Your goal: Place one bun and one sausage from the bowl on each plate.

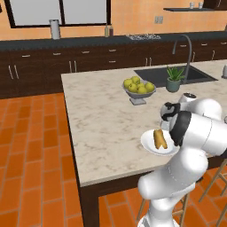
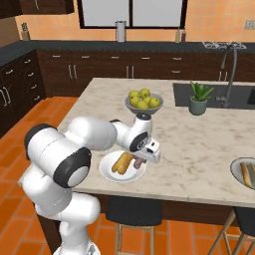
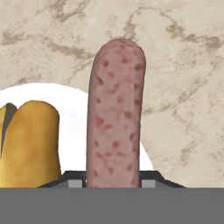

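1. A simulated kitchen with orange tiles and dark cabinets is surrounding a pale marble island counter (image 2: 199,144), where the white arm is working at the near edge.
2. On the near plate, a small round pale grey-white plate (image 2: 107,172), a golden split bun (image 2: 121,162) is already lying; in the left base view the same plate (image 1: 148,142) and bun (image 1: 159,138) are sitting just beside the arm's elbow.
3. The two-finger gripper (image 2: 138,162) is pinching a speckled pinkish-brown sausage (image 3: 114,113), jaws pressed against its sides, and is holding it over the plate's right rim, beside the bun (image 3: 30,142).
4. By my judgement this plate is lacking only the release of the sausage.
5. A grey, dark-rimmed bowl (image 2: 238,169) at the far right edge of the right base view is seeming to carry a bun; whether a sausage is there I cannot tell.
6. The hand view is showing the grip and the sausage's texture up close; the base views are adding the footed bowl of yellow-green fruit (image 1: 138,90), the potted plant (image 2: 199,98) and the sink (image 1: 175,74).
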